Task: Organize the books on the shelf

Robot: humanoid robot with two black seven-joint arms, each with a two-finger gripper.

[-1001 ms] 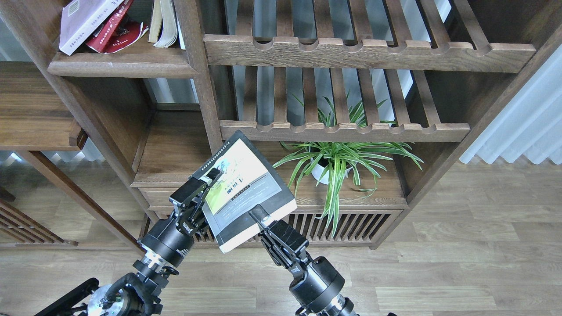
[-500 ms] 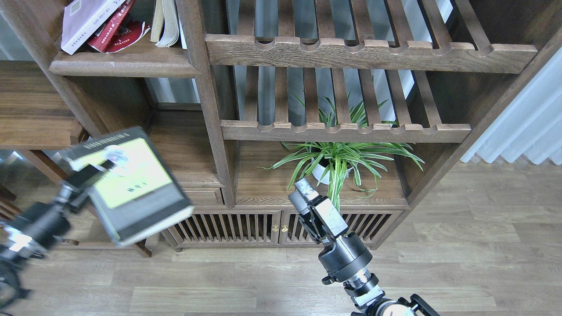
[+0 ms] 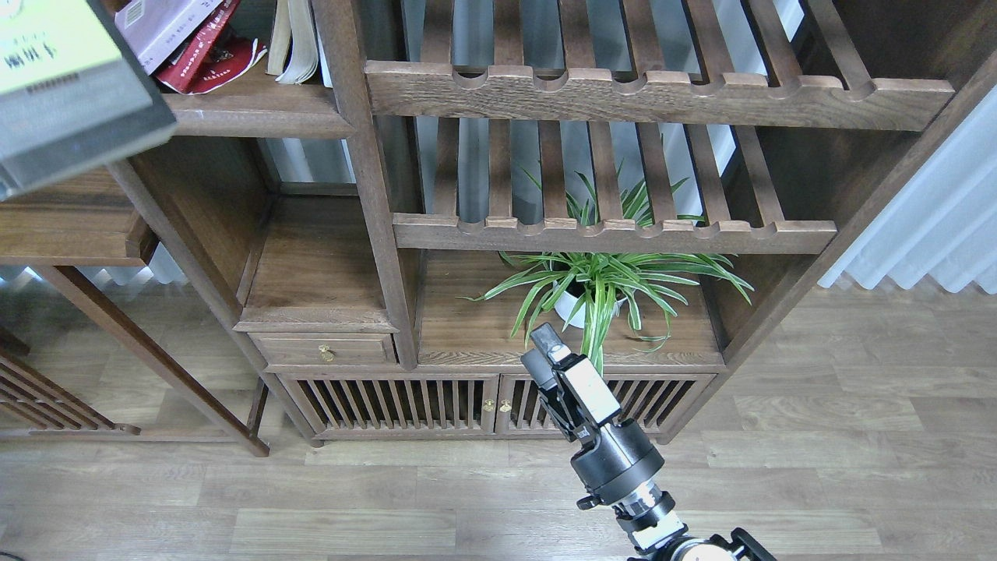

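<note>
The black book with the yellow-green panel [image 3: 70,93] is at the top left corner, partly cut off by the view's edge, in front of the shelf [image 3: 257,117]. The white-lavender book [image 3: 167,27] and the red book [image 3: 210,62] lean on that shelf, just right of the black book. My left gripper is out of view, so what holds the black book is hidden. My right gripper [image 3: 543,348] is empty, low in the middle in front of the cabinet doors. Its fingers cannot be told apart.
A beige open book [image 3: 292,47] stands on the shelf by the upright post [image 3: 366,179]. Two slatted racks [image 3: 623,89] fill the right bay. A potted plant [image 3: 600,284] sits below them. A drawer [image 3: 323,351] and slatted cabinet doors [image 3: 405,401] are lower down.
The black book has gone up and to the left, from mid-left to the top left corner, and my left arm has left the view. My right gripper has let go of the book and moved to the right.
</note>
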